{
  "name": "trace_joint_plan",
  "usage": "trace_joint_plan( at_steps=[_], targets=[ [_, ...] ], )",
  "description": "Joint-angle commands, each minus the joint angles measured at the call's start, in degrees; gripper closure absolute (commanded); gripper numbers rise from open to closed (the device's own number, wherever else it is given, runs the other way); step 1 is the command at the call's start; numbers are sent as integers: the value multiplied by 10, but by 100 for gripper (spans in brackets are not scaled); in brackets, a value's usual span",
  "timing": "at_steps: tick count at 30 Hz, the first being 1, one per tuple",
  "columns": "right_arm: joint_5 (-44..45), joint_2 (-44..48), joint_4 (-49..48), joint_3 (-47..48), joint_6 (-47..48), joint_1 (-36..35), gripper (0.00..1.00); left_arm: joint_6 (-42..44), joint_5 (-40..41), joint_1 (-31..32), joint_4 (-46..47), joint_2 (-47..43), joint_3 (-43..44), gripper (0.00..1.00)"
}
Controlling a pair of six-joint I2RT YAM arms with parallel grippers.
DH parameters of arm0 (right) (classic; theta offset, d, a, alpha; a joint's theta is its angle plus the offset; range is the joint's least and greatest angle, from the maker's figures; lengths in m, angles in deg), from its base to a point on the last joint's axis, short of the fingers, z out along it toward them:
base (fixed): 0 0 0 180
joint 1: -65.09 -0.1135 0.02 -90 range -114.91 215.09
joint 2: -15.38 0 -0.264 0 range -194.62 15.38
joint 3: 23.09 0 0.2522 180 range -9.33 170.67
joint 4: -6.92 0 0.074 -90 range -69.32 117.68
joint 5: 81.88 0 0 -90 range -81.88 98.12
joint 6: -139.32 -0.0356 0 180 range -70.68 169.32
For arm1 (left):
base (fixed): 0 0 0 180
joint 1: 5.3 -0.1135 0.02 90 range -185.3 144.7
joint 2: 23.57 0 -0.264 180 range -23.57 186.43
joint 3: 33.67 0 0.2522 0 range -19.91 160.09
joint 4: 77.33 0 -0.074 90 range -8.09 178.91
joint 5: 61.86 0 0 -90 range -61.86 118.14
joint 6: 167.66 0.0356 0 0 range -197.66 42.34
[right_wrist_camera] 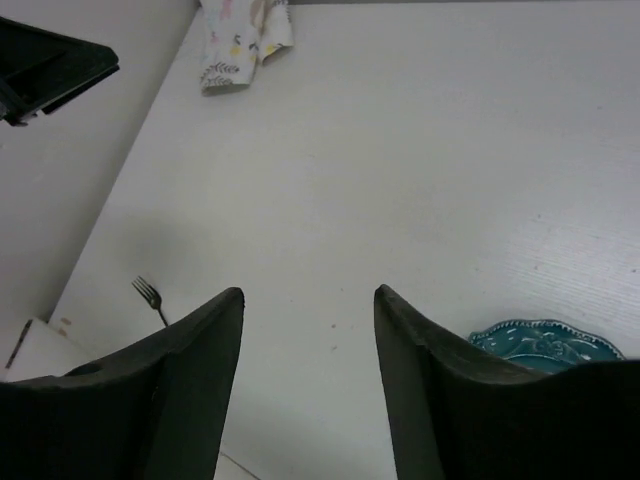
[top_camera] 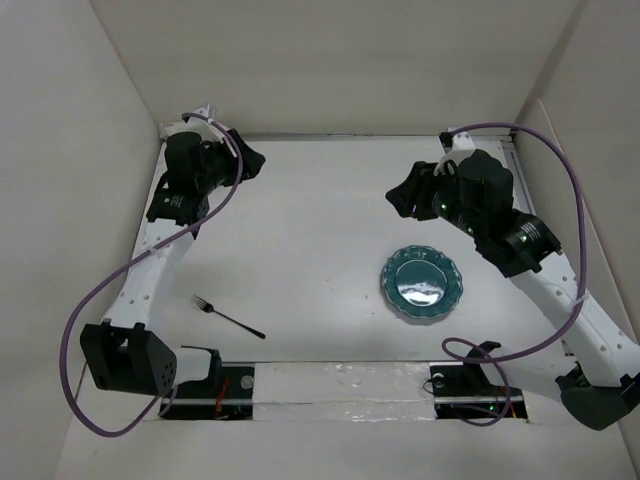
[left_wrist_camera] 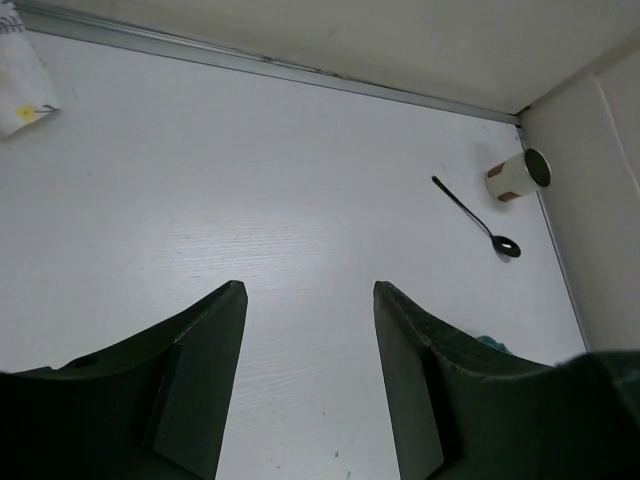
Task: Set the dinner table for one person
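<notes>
Large plain white matte rectangular worktop (top_camera: 310, 230) fills the space btwn the white walls, in front of both arm bases. On it, 1 of each:
- Round teal plate w/ scalloped rim (top_camera: 422, 284), right of centre.
- Thin black fork (top_camera: 227, 316), near-left.
- Long black spoon (left_wrist_camera: 475, 217) by the far-right corner.
- Tan paper cup (left_wrist_camera: 518, 176) just beside the spoon, prob. standing upright, though it shows small.
- Crumpled white cloth w/ pastel print (right_wrist_camera: 243, 35), far-left corner.

2 tools: left tool (left_wrist_camera: 310, 295) and right tool (right_wrist_camera: 310, 295) both are about half open, nothing btwn their fingers, both above the worktop's far half.
</notes>
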Motion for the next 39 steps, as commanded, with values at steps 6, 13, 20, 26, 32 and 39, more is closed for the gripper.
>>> trace_joint_plan(
  at_steps=[6,13,20,26,32,39],
  targets=[
    [-92,29,-14,-48,-6,48,100,-4,210,-8,-69,56,87,84],
    [-112,52,-27,-93,5,67,100,-15,290,-60,-141,227,230,99],
    [-124,64,-39,-125,14,90,100,-22,297,-101,-172,369,310,62],
    [-158,21,-42,-126,20,90,75,-38,279,-107,-176,489,365,53],
    [-165,-5,-37,-112,24,90,56,-90,270,-117,-128,548,371,40],
    [-166,-21,-39,-115,14,84,54,-158,270,-135,-30,546,303,38]
  ],
)
